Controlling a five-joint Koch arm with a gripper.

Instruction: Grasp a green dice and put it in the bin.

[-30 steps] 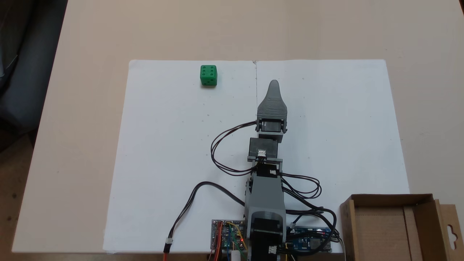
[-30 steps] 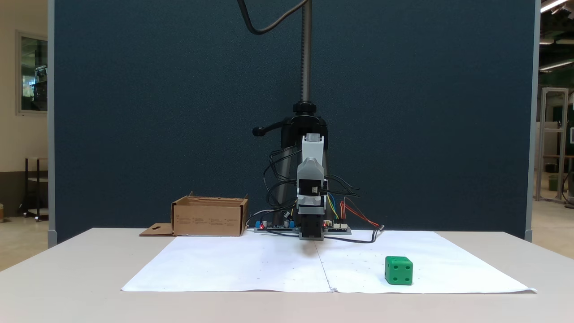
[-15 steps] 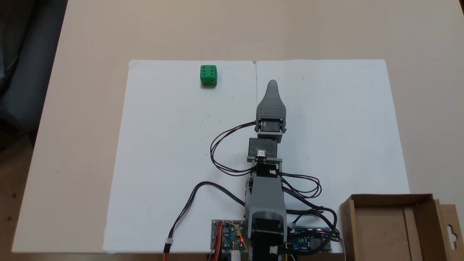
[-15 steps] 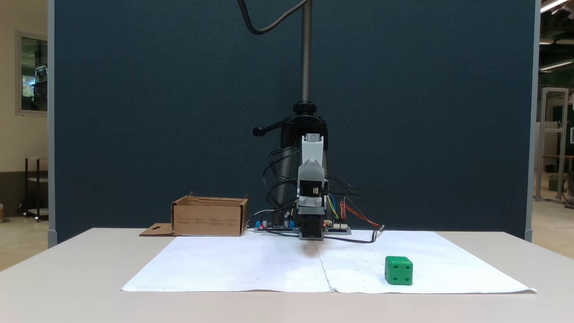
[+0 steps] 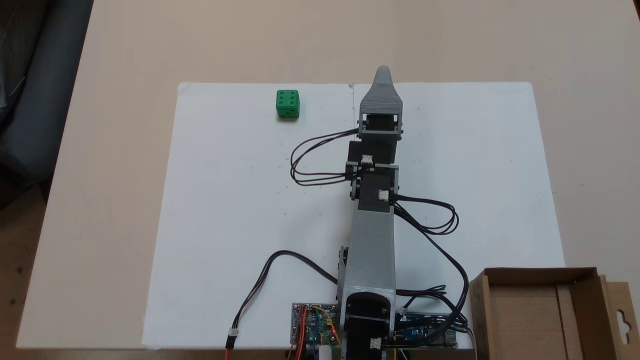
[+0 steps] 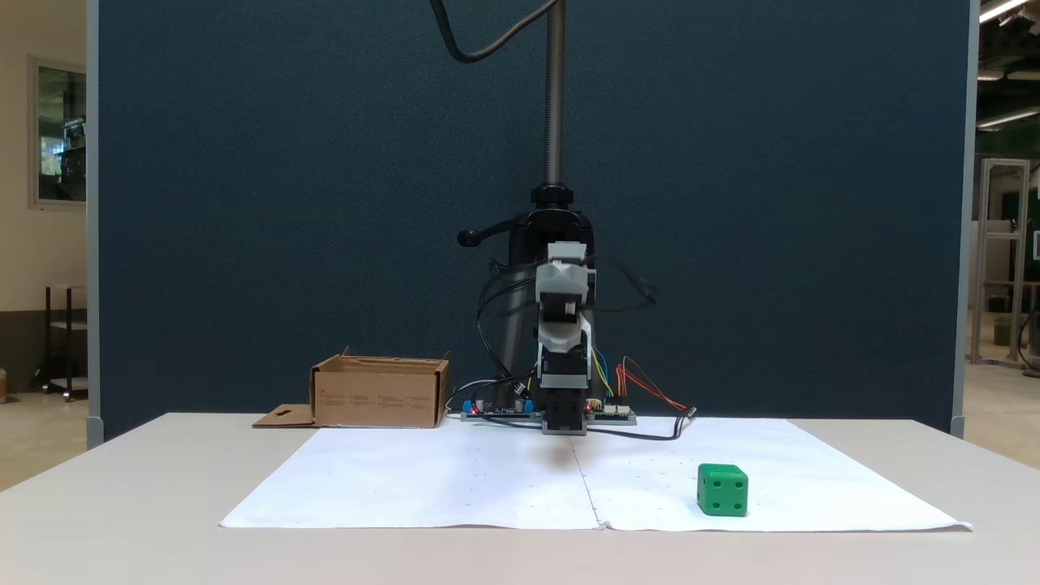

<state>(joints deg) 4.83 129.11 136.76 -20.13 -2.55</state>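
Lying on the white paper sheet (image 5: 240,200) of the tabletop (image 5: 120,45), green dice (image 5: 287,104) sits well left of the raised gripper (image 5: 383,75) in the top-down fixed view, bin (image 5: 585,285) near the arm's base, gripper opening not discernible

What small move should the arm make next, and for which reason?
Probably swing left, as the top-down fixed view shows it, toward the green dice. The gripper points straight along the paper's centre seam, well to the right of the dice, which rests untouched. Whether the jaws are open cannot be told.
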